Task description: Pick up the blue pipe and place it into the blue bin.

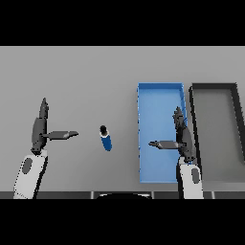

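A short blue pipe (pixel 105 139) with a dark end lies on the grey table, a little left of the blue bin (pixel 158 98). My right hand (pixel 182 136) hovers over the bin's right part, fingers straight up and thumb pointing left, holding nothing. My left hand (pixel 39 129) stands at the left side of the table, fingers straight and thumb pointing right toward the pipe, well apart from it.
A dark grey bin (pixel 238 129) sits right beside the blue bin, on its right. Bare grey table (pixel 86 76) stretches behind and around the pipe.
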You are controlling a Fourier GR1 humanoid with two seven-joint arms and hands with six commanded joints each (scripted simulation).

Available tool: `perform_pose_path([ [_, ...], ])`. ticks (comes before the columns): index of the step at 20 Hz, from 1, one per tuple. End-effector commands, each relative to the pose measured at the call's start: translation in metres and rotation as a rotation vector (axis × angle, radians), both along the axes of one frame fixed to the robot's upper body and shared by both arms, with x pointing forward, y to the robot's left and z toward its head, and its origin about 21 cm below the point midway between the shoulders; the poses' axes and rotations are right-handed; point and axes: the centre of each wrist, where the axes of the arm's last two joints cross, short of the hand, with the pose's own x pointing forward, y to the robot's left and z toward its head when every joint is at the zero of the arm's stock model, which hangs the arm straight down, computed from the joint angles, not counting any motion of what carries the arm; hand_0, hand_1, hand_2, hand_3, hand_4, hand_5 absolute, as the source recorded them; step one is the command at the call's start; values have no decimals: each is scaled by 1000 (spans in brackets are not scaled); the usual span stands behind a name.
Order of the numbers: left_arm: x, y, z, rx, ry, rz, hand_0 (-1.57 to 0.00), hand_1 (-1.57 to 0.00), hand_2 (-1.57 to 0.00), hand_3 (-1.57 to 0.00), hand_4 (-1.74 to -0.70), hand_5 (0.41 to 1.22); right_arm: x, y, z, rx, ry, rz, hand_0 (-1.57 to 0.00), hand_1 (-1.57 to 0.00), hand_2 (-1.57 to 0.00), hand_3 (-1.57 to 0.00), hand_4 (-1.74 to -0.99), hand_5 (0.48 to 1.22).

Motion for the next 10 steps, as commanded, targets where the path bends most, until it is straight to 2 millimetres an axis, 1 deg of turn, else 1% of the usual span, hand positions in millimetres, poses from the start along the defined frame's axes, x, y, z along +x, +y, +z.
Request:
perform_pose_path([
  [1,1,0,0,0,-3,0,1,1,1,1,-1186,605,1,0,0,0,2,-1,1,1,1,1,-1254,598],
  [5,8,-1,1,-1,0,1,1,1,1,1,-1186,605,8,0,1,-1,9,-1,1,1,1,1,-1254,598],
  [6,11,-3,0,1,7,5,1,1,1,1,-1186,605,10,3,2,-1,9,6,1,1,1,1,-1254,598],
  [7,4,11,0,41,13,-135,1,1,1,1,-1186,605,-3,-8,2,-119,-34,56,1,1,1,1,-1254,598],
  [8,1,25,2,62,24,-211,1,1,1,1,-1188,606,-8,-16,2,-186,-40,80,1,1,1,1,-1255,597],
  [10,1,37,1,79,46,-293,1,1,1,1,-1189,604,-14,-19,7,-264,-46,110,1,1,1,1,-1249,598],
])
